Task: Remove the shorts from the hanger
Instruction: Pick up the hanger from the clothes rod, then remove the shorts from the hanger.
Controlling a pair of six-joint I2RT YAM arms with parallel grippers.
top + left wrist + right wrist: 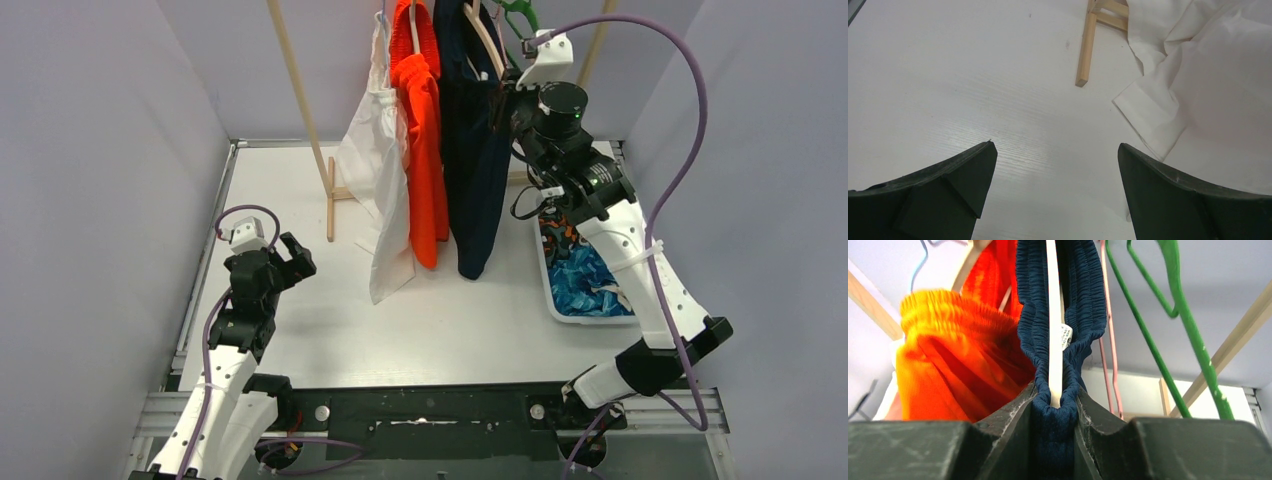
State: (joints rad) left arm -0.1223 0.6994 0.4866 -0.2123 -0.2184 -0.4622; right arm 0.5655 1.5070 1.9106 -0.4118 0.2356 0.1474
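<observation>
My right gripper is clamped on the waistband of the navy shorts at the far side, just right of the orange shorts; I should draw it down slowly (the hanger bar sits inside the fold). My left gripper hangs spread wide

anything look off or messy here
Mainly the white shorts: they hang so low that their hem seems to rest crumpled on the table by the rack's wooden foot. Also, the right gripper is shut on the navy shorts with the wooden hanger bar caught in the grip.
</observation>
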